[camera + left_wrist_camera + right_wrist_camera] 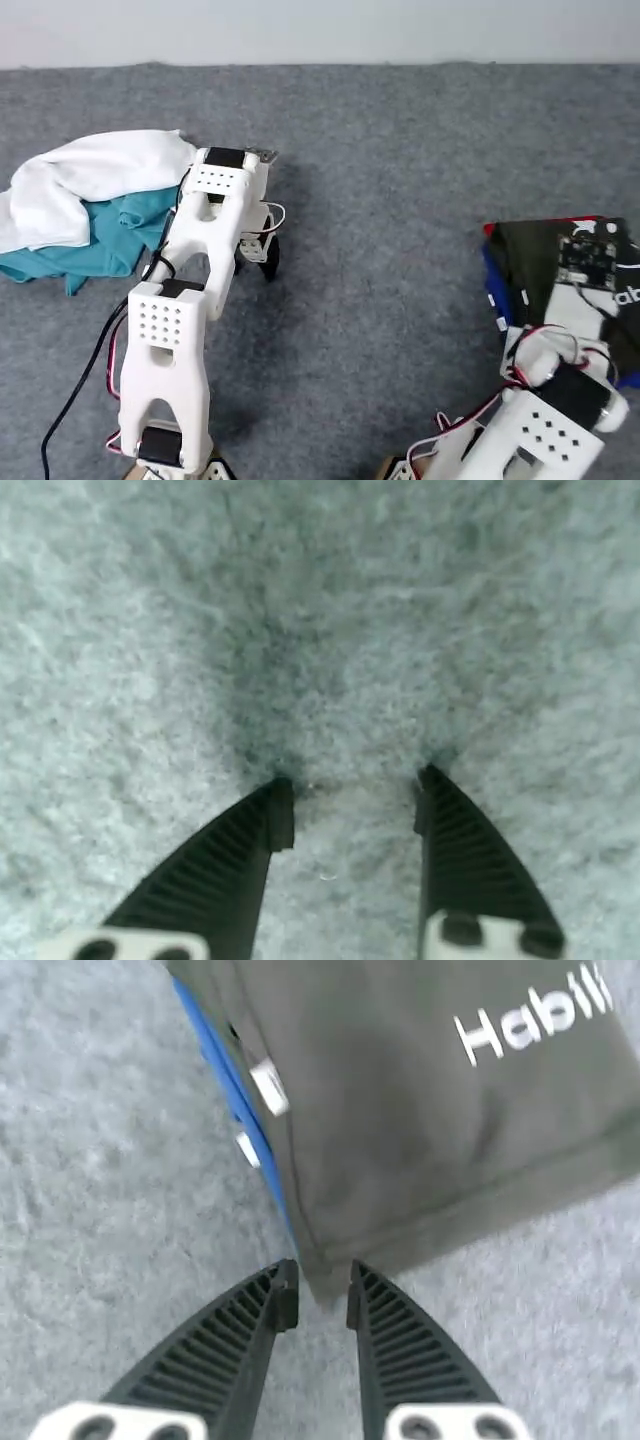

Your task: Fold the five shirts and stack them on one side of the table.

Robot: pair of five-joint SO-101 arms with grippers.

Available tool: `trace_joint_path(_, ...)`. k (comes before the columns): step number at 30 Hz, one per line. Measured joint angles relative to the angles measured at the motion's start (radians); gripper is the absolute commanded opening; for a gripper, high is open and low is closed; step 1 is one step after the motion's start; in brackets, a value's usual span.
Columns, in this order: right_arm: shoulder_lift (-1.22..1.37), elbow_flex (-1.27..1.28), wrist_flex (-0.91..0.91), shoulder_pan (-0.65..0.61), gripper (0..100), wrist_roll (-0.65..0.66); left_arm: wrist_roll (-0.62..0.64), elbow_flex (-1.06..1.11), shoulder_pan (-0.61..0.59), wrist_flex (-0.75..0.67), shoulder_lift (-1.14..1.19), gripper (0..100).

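- Progress, near side: stack [545,290] of folded shirts lies at the right edge of the table [400,200], close to the right arm. Dark shirt [525,270] is on top, blue shirt [492,285] shows under its edge, and a red shirt [490,229] shows at the far corner. By the colours visible, three shirts are judged folded and stacked.
- Progress, far side: white shirt [90,180] lies crumpled on top of a teal shirt [110,235] at the far left of the table, well apart from the stack. Both are unfolded, so two shirts are judged left to fold and move to the stack.
- Right gripper [318,1285]: jaws stand at a narrow gap, above the near corner of the dark shirt. The corner lies below the fingertips [283,1285]. The cloth is not pinched. The blue shirt's edge lies just beside, outside the jaws.
- Left gripper [355,790]: jaws stand about half open and point down at bare table. It holds nothing, with no cloth between or beside the fingertips. In the high view it sits near the middle of the table, just beside the right edge of the unfolded pile and not touching it.
- Next step, as a judgement: the left gripper must go to the pile at the far left to take a shirt.
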Motion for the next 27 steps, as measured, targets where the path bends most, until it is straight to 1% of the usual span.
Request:
trace_joint_path(5,0.0,0.034,0.023,0.152,10.0,0.0,0.0,0.0,0.0,0.0,0.0,20)
trace_joint_path(9,0.0,0.049,0.023,0.201,10.0,0.0,0.0,0.0,0.0,0.0,0.0,20)
trace_joint_path(27,0.0,0.049,0.041,0.206,10.0,0.0,0.0,0.0,0.0,0.0,0.0,20)
